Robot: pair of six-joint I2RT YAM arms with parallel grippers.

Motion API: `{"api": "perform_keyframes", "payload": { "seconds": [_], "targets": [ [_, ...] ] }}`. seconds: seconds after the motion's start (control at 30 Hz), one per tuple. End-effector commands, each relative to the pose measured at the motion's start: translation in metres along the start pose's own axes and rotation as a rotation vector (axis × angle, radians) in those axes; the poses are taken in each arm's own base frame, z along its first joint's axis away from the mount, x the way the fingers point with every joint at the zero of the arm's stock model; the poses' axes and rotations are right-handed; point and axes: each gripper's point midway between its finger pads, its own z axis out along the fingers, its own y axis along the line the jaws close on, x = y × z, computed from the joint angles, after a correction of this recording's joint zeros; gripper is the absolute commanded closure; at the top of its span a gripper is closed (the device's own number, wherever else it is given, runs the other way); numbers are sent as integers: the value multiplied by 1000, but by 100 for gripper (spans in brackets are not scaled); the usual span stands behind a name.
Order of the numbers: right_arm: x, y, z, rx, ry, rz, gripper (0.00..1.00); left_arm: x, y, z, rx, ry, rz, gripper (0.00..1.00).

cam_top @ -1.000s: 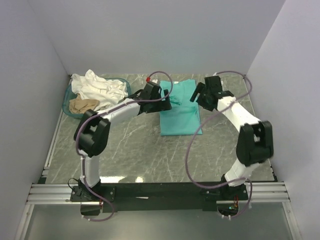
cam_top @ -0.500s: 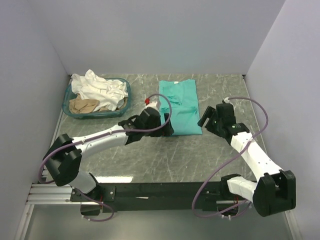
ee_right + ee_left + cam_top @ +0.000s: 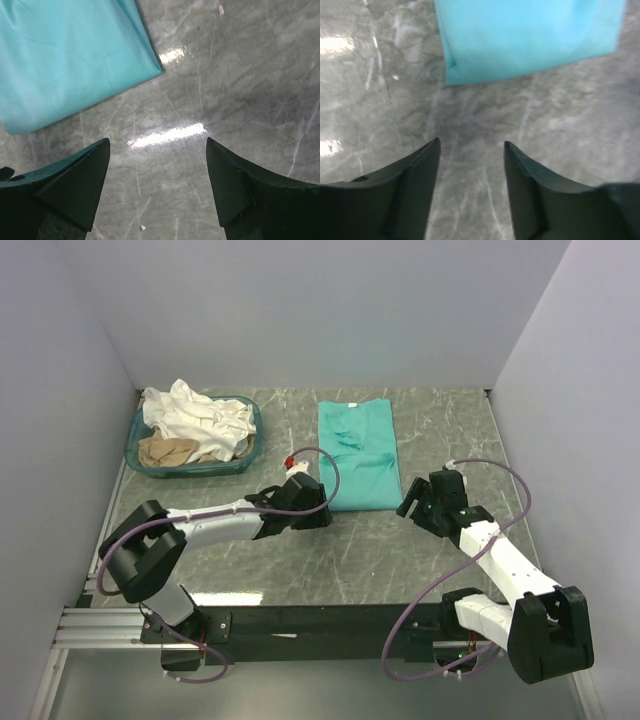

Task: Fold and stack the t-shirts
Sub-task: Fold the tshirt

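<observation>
The teal-green t-shirt [image 3: 358,452] lies flat on the grey marble table as a long narrow folded strip, collar at the far end. Its near edge shows in the left wrist view [image 3: 530,35] and its near right corner in the right wrist view [image 3: 65,60]. My left gripper [image 3: 323,512] [image 3: 470,146] hovers just off the shirt's near left corner, open, with only bare table between its fingers. My right gripper [image 3: 408,503] [image 3: 157,142] stands wide open beside the near right corner, holding nothing. A white t-shirt [image 3: 195,410] and a beige one [image 3: 168,450] sit crumpled in the basket.
The oval teal basket [image 3: 196,471] stands at the back left of the table. Grey walls close in the left, back and right sides. Purple cables loop off both arms. The black rail with the arm bases runs along the near edge [image 3: 320,620].
Both arms have drawn back from the middle of the teal shirt toward its near corners. The left jaws have narrowed somewhat. The shirt lies still.
</observation>
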Motion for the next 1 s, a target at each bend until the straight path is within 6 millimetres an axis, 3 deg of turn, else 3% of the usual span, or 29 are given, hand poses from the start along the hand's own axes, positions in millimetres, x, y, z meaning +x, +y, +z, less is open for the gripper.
{"api": "perform_keyframes", "payload": {
  "seconds": [0.0, 0.13, 0.3, 0.67, 0.77, 0.83, 0.87, 0.97],
  "targets": [
    [-10, 4, 2, -19, -50, 20, 17, -22, -6, 12, -24, -78, -16, 43],
    [-8, 2, 3, -12, -48, 14, 17, -26, -2, 25, -50, -80, -28, 50],
    [-5, -4, 10, 7, -43, 10, 17, -17, 1, 42, -41, -45, -35, 57],
    [-3, -6, 26, 37, -5, -16, 20, -25, 8, 58, -88, -59, 12, 59],
    [-8, -4, 30, 46, 1, -25, 22, -26, 10, 62, -104, -53, 37, 66],
    [-10, -5, 35, 60, 3, -29, 25, -26, 11, 63, -104, -49, 62, 91],
    [-16, -2, 36, 56, -9, -33, 27, -27, 9, 65, -101, -52, 68, 99],
    [-27, 0, 41, 65, -13, -31, 32, -27, 6, 66, -78, -46, 101, 99]
  ]
}}
